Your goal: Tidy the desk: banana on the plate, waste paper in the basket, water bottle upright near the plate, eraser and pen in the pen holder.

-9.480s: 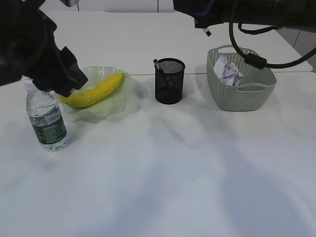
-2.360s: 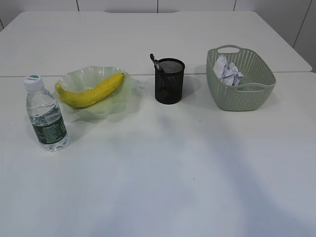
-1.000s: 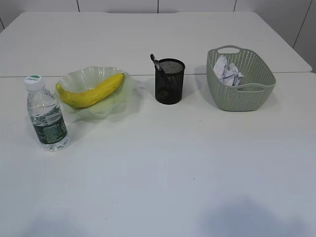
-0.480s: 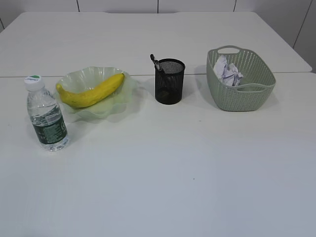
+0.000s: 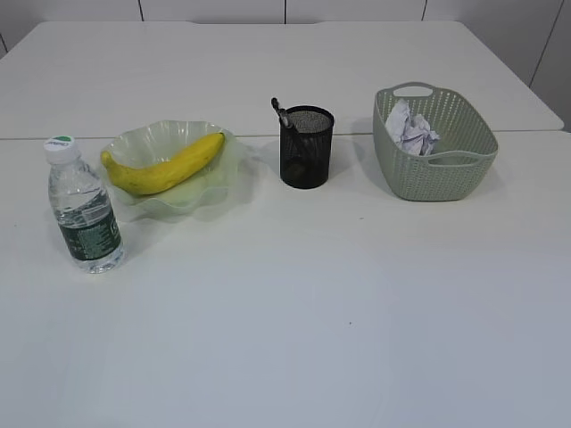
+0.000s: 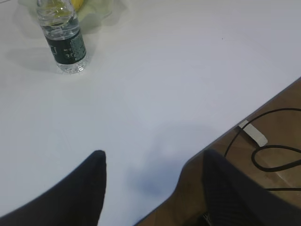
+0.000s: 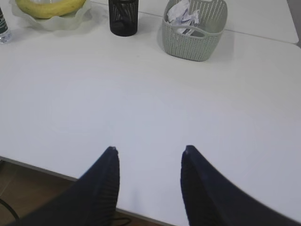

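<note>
A yellow banana [image 5: 165,166] lies on the pale green plate [image 5: 207,190]. A water bottle [image 5: 83,208] stands upright to the plate's front left; it also shows in the left wrist view [image 6: 62,39]. A black mesh pen holder [image 5: 306,147] holds a pen [image 5: 280,112]; the eraser is hidden. Crumpled waste paper [image 5: 410,127] lies in the grey-green basket [image 5: 442,174]. Both arms are out of the exterior view. My left gripper [image 6: 153,157] is open and empty over the table's front edge. My right gripper [image 7: 149,149] is open and empty near the front edge.
The table's front edge [image 6: 221,136] and black cables [image 6: 273,155] below it show in the left wrist view. The right wrist view shows the plate [image 7: 70,20], pen holder [image 7: 123,19] and basket [image 7: 197,40] far ahead.
Both arms, over the bottle and basket 9.5 s ago, have left the exterior view. The pen my right gripper held is now in the pen holder; the other objects have not moved. The shadows on the table have faded.
</note>
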